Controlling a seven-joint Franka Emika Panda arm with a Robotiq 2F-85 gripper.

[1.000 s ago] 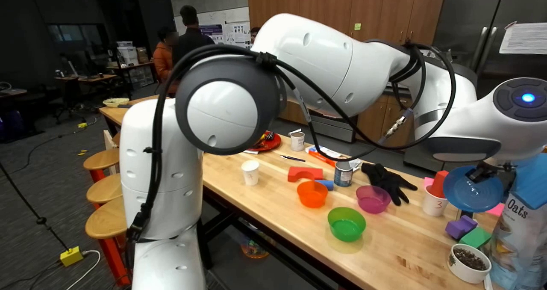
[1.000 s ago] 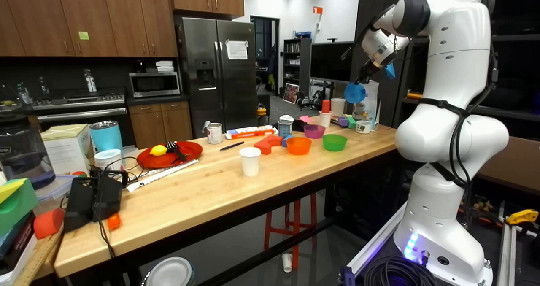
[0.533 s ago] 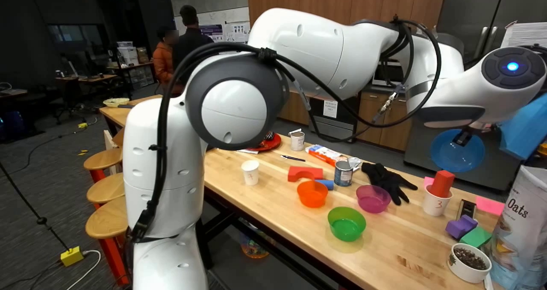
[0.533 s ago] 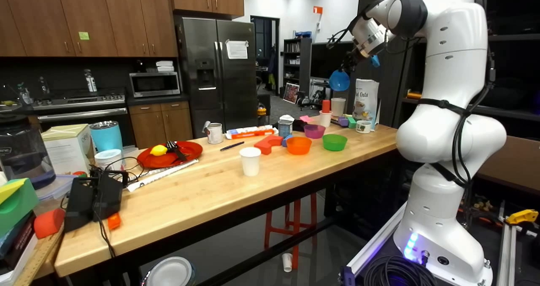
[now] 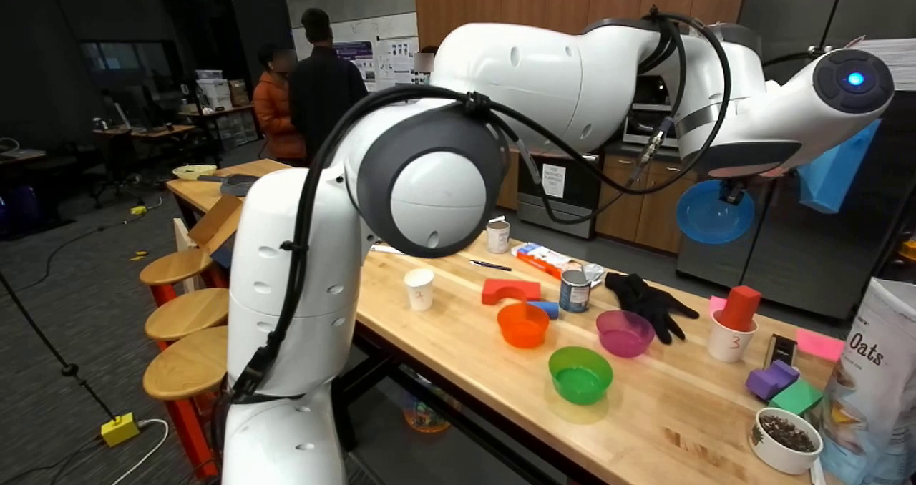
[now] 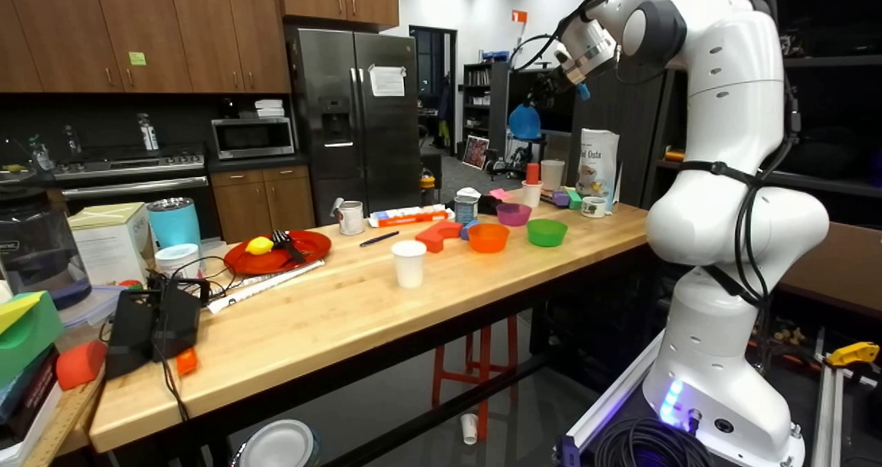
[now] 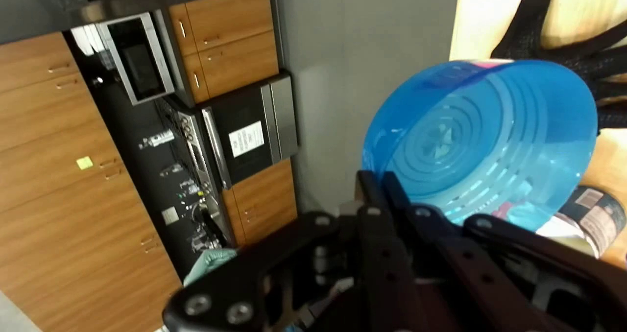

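A: Gripper (image 7: 380,179) status, pls?
B: Clamped on the blue bowl (image 7: 482,141), at its rim; bowl tipped, hanging abv. counter (image 6: 324,329) lvl!
A: And down there?
B: Black glove (image 5: 644,302) nr. counter's far edge, green bowl (image 5: 581,390) closer to the near edge, both exterior views.

Glossy, translucent plastic blue bowl (image 7: 490,151), matt end effector (image 7: 376,177), cloth glove (image 5: 644,301), smooth wooden tabletop (image 6: 317,329).

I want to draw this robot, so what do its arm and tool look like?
The robot arm is shiny white and rounded, with a dark grey ring at a joint and a round dark button pad showing a blue light. Black cables are strapped along it. The tool is black, with slim fingers and silver screws.
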